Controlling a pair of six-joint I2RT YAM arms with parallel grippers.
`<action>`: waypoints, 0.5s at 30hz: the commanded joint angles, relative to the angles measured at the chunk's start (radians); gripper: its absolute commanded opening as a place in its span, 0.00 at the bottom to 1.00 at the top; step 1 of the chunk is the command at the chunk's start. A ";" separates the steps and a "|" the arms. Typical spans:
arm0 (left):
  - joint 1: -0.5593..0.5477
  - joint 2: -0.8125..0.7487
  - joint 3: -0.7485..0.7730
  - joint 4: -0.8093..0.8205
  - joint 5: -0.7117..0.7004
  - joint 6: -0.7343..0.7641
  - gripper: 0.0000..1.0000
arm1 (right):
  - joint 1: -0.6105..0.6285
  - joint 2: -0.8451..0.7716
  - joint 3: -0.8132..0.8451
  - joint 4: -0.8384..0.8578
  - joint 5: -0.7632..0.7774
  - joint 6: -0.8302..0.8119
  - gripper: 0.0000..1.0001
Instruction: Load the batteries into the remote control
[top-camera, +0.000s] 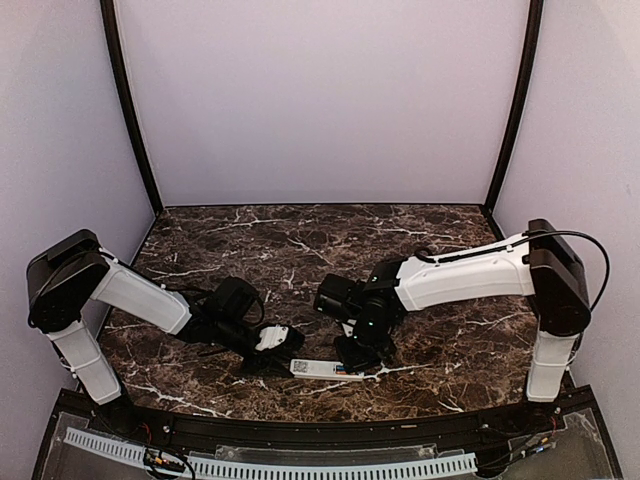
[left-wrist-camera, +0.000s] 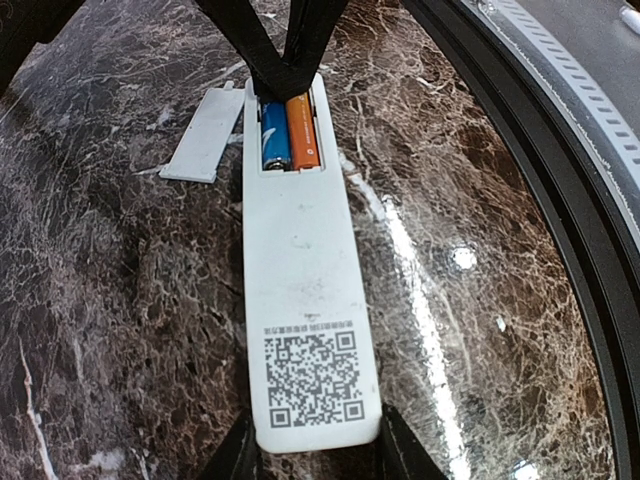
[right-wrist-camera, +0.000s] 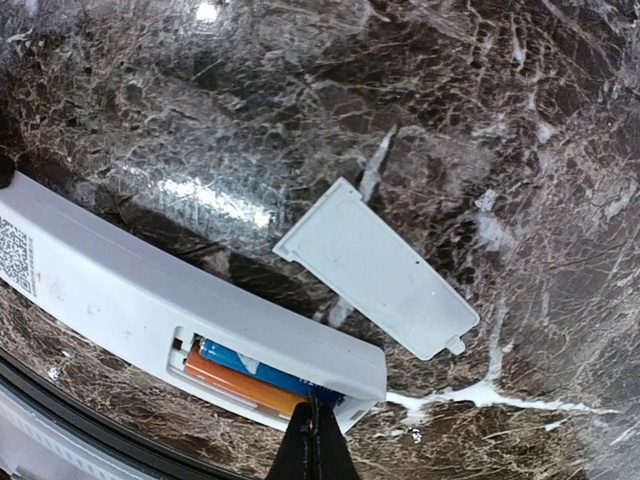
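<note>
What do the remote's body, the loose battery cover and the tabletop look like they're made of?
The remote control looks like matte white plastic: moulded edges, faint scuffs. The battery cover seems the same plastic, thin, with a moulded tab. The tabletop is glossy, dark brown with white veins and sharp reflections; real marble or laminate, I cannot tell.

The overhead camera looks down on the whole dark marbled desk (top-camera: 300, 240) — both wrist cameras sit close, sharing the slim white remote control (left-wrist-camera: 305, 300).
</note>
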 joint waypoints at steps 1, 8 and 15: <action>-0.001 0.012 -0.004 -0.070 -0.034 0.008 0.00 | 0.024 0.070 0.019 -0.021 0.087 -0.036 0.00; -0.001 0.016 -0.001 -0.077 -0.031 0.010 0.00 | 0.009 -0.006 0.082 -0.023 0.069 -0.059 0.06; -0.001 0.017 0.000 -0.078 -0.030 0.012 0.00 | 0.002 -0.018 0.101 -0.032 0.055 -0.076 0.05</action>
